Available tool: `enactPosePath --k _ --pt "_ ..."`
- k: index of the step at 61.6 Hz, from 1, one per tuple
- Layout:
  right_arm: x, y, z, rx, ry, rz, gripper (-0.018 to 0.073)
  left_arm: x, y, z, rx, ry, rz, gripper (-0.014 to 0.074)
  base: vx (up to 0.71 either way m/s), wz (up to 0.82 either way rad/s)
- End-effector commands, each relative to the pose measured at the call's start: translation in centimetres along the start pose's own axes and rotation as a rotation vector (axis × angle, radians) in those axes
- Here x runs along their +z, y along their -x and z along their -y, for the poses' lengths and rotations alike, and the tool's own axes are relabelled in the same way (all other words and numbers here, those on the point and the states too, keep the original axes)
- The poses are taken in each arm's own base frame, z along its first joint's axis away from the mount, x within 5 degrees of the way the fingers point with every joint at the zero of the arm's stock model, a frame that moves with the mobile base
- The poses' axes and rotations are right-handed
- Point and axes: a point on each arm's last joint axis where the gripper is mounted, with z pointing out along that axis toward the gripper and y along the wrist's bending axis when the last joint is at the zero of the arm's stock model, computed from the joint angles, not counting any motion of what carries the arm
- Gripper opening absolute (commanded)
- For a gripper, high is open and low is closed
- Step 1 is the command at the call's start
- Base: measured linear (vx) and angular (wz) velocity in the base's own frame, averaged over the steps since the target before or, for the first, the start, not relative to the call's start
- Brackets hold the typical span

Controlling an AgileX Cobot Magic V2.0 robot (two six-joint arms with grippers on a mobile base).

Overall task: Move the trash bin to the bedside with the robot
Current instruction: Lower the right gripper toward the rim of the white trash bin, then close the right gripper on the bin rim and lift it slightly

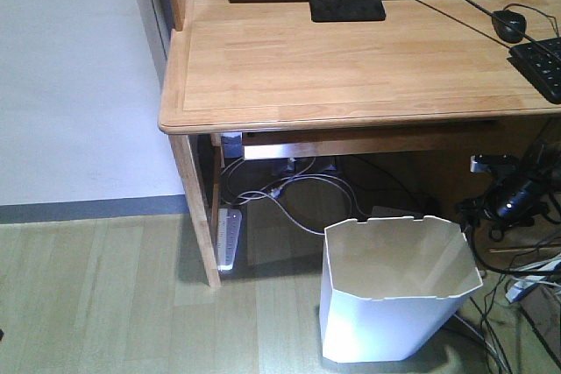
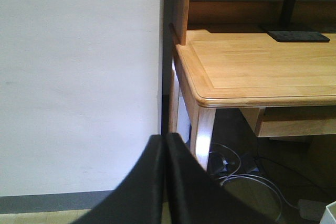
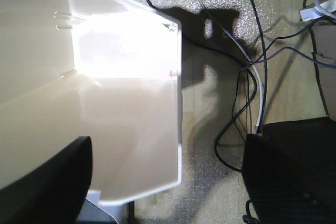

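The white trash bin (image 1: 394, 299) stands on the floor under the right part of the wooden desk, its cream inside facing up. In the right wrist view I look down into the trash bin (image 3: 121, 103). My right gripper (image 3: 169, 139) is open wide and straddles the bin's near right wall: one black finger (image 3: 52, 182) hangs over the inside, the other finger (image 3: 289, 177) stays outside over the floor. My left gripper (image 2: 165, 138) is shut with nothing in it, and points at the desk's left leg and the white wall. The bedside is out of view.
The light wooden desk (image 1: 351, 67) carries a monitor base (image 1: 346, 6), a mouse (image 1: 508, 24) and a keyboard (image 1: 543, 63). A power strip (image 1: 230, 238) and loose cables (image 1: 289, 194) lie under it. More tangled cables (image 3: 252, 82) lie right of the bin.
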Motion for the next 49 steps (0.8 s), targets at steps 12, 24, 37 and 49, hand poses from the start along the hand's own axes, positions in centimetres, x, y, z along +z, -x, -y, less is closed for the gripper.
enactPosePath --k 12,24,37,49 --pt "2.3 2.0 1.2 -0.04 -0.02 0.019 0.0552 0.2 -0.2 0.0 -0.016 -0.01 0.056 -0.0006 0.0 0.0" --pt "5.3 1.8 1.5 -0.055 -0.017 -0.012 0.0552 0.2 -0.2 0.0 -0.016 -0.01 0.056 -0.0006 0.0 0.0" --pt "8.2 1.4 1.5 -0.058 -0.011 -0.031 0.0552 0.2 -0.2 0.0 -0.016 -0.01 0.056 -0.0006 0.0 0.0" --pt "9.7 1.6 1.7 -0.057 -0.014 -0.019 0.0472 0.2 -0.2 0.0 -0.016 -0.01 0.056 -0.0006 0.0 0.0"
